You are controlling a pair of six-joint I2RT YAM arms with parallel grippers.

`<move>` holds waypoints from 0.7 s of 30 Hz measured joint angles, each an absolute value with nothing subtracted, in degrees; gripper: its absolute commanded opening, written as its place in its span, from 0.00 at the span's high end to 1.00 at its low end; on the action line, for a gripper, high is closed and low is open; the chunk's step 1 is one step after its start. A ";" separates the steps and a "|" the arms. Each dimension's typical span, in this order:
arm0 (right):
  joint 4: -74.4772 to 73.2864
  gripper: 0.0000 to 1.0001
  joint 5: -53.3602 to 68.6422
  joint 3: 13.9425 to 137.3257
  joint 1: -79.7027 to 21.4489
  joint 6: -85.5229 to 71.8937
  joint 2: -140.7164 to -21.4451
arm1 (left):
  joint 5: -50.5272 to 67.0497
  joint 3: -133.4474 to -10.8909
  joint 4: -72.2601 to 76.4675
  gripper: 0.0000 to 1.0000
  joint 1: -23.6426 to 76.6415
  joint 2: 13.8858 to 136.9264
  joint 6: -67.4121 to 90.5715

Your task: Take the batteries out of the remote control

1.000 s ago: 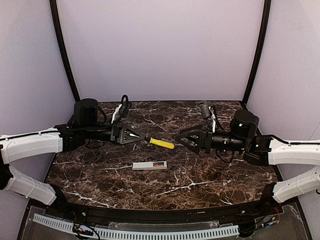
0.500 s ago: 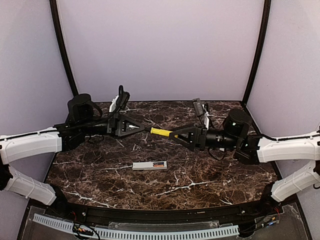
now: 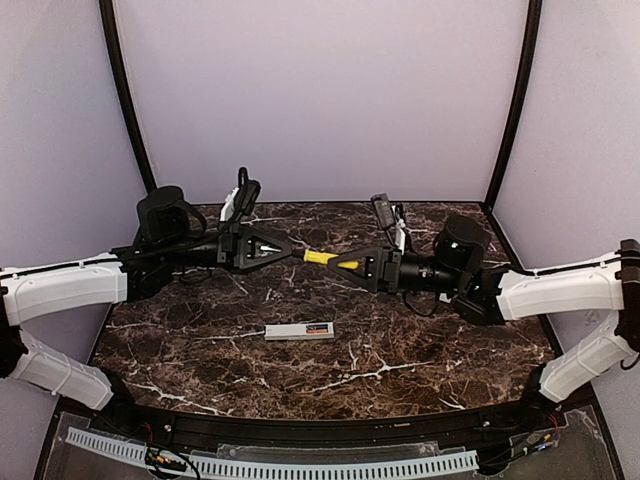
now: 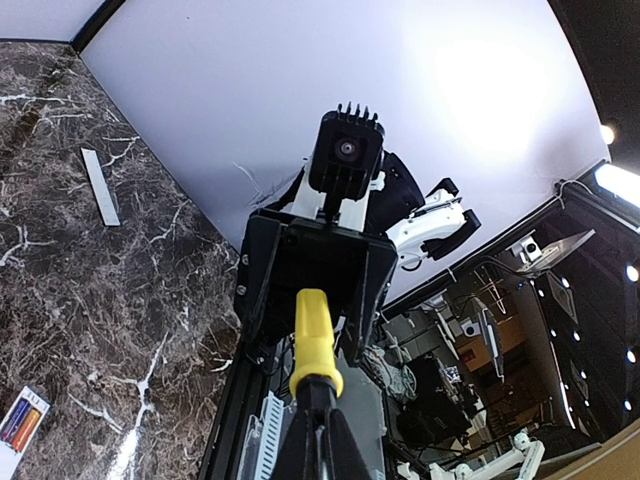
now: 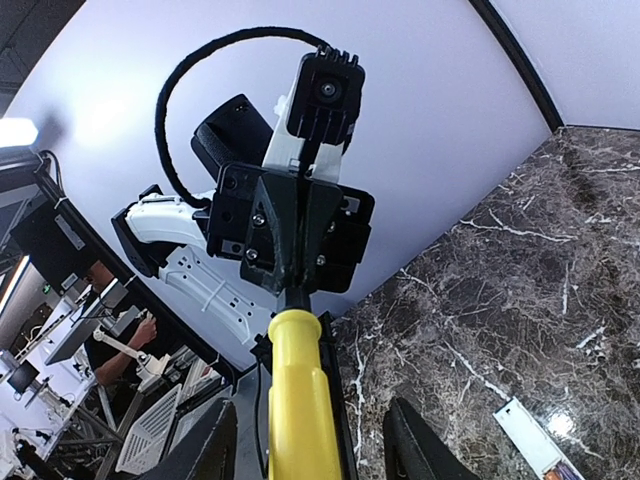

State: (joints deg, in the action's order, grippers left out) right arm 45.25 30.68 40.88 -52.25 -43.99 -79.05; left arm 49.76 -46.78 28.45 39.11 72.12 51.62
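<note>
The white remote control lies flat on the marble, recess up, with orange-red batteries at its right end. The left wrist view shows the remote control and the batteries at the lower left. A yellow-handled screwdriver hangs level above the table. My left gripper is shut on its dark shaft. My right gripper is open, and its fingers stand either side of the yellow handle with gaps showing.
A flat pale cover strip lies on the marble toward the right wall. Purple walls close in the table at the back and both sides. A white perforated rail runs along the near edge.
My right gripper has moved left and up over the yellow handle, and its jaws have narrowed. My left gripper has lifted the screwdriver slightly. The remote has not moved.
</note>
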 measured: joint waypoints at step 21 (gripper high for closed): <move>44.97 0.64 30.94 45.19 -53.21 -44.82 -82.94 | 47.59 -47.40 24.43 1.00 39.11 72.12 47.24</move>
State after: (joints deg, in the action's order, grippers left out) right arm 44.97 30.94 45.19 -53.21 -44.82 -82.94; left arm 47.59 -47.40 24.43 39.11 72.12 47.24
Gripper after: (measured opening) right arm 0.340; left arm 0.034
